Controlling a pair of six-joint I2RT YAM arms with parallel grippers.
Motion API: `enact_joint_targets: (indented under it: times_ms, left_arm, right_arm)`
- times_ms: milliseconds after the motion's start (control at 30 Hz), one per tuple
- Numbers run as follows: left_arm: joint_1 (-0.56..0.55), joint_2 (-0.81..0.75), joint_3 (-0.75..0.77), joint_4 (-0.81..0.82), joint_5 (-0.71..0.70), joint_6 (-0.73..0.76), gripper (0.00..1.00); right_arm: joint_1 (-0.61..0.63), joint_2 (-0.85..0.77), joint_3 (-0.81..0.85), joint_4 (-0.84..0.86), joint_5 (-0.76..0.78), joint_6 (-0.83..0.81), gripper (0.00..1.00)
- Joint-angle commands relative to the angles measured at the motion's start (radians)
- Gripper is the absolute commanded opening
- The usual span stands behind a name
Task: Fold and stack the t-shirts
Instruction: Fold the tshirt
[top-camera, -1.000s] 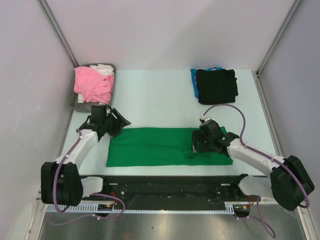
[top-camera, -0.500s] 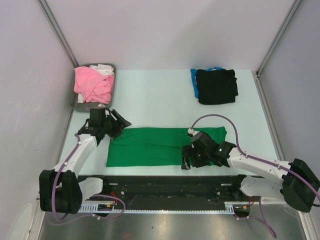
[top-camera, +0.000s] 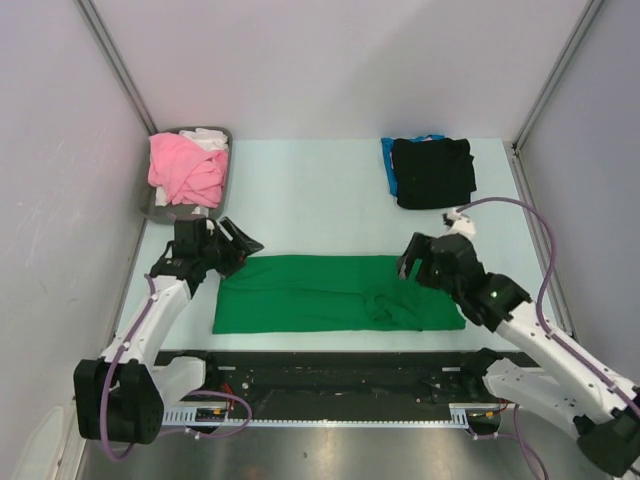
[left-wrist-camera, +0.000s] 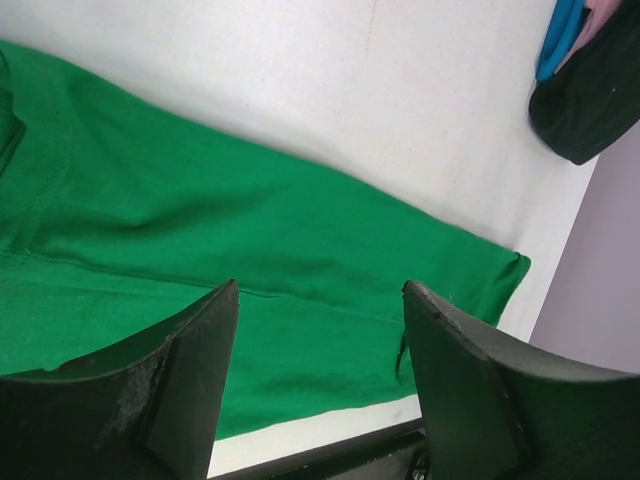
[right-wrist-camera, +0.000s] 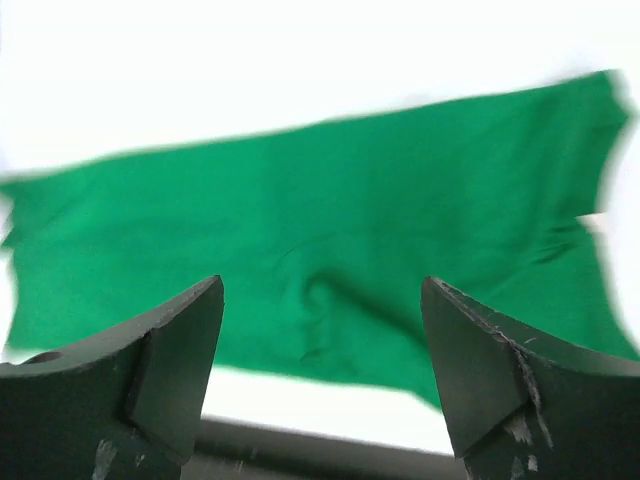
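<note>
The green t-shirt (top-camera: 320, 293) lies folded into a long flat strip near the table's front edge, with a rumpled patch at its right end (top-camera: 395, 305). It fills the left wrist view (left-wrist-camera: 200, 260) and the right wrist view (right-wrist-camera: 330, 260). My left gripper (top-camera: 238, 245) is open and empty, held just off the shirt's far left corner. My right gripper (top-camera: 412, 262) is open and empty, raised above the shirt's right end. A black tee (top-camera: 433, 172) lies folded on a blue one (top-camera: 387, 160) at the back right. Pink (top-camera: 183, 168) and white (top-camera: 208, 138) tees are heaped at the back left.
A dark grey tray (top-camera: 152, 205) at the back left holds the pink and white tees. Side walls stand close on both sides. The black front rail (top-camera: 340, 365) runs just below the shirt's near edge.
My right gripper has let go of the green shirt's right end, swung back from the left and lifted. The flap it held has dropped and lies rumpled. My left gripper has barely moved.
</note>
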Motion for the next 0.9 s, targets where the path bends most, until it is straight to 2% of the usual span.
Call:
enact_joint_targets:
  times_ms: [0, 133, 267, 367, 700, 800, 833, 867]
  left_arm:
    - [0.005, -0.041, 0.035, -0.014, 0.051, 0.035, 0.72]
    - [0.005, -0.078, 0.051, -0.039, 0.059, 0.05, 0.72]
    - [0.005, -0.098, 0.067, -0.059, 0.054, 0.065, 0.72]
    - [0.005, -0.083, 0.08, -0.071, 0.037, 0.084, 0.72]
    - [0.005, -0.012, 0.015, 0.008, 0.056, 0.079, 0.72]
    - [0.008, -0.002, 0.009, 0.01, 0.05, 0.091, 0.72]
    - [0.011, 0.0, 0.011, 0.007, 0.047, 0.094, 0.72]
    - [0.014, 0.002, 0.011, 0.008, 0.048, 0.101, 0.72]
  right_arm:
    - [-0.219, 0.112, 0.019, -0.03, 0.134, -0.014, 0.85]
    - [-0.45, 0.242, 0.017, 0.033, 0.082, -0.02, 0.83]
    - [-0.568, 0.363, 0.017, 0.138, -0.03, -0.04, 0.74]
    - [-0.612, 0.449, 0.019, 0.18, -0.061, -0.028, 0.72]
    - [-0.644, 0.664, 0.037, 0.315, -0.136, -0.005, 0.67]
    - [-0.646, 0.718, 0.056, 0.338, -0.14, -0.017, 0.48]
    - [-0.644, 0.732, 0.06, 0.34, -0.136, -0.02, 0.34]
    - [-0.644, 0.744, 0.069, 0.34, -0.129, -0.023, 0.28]
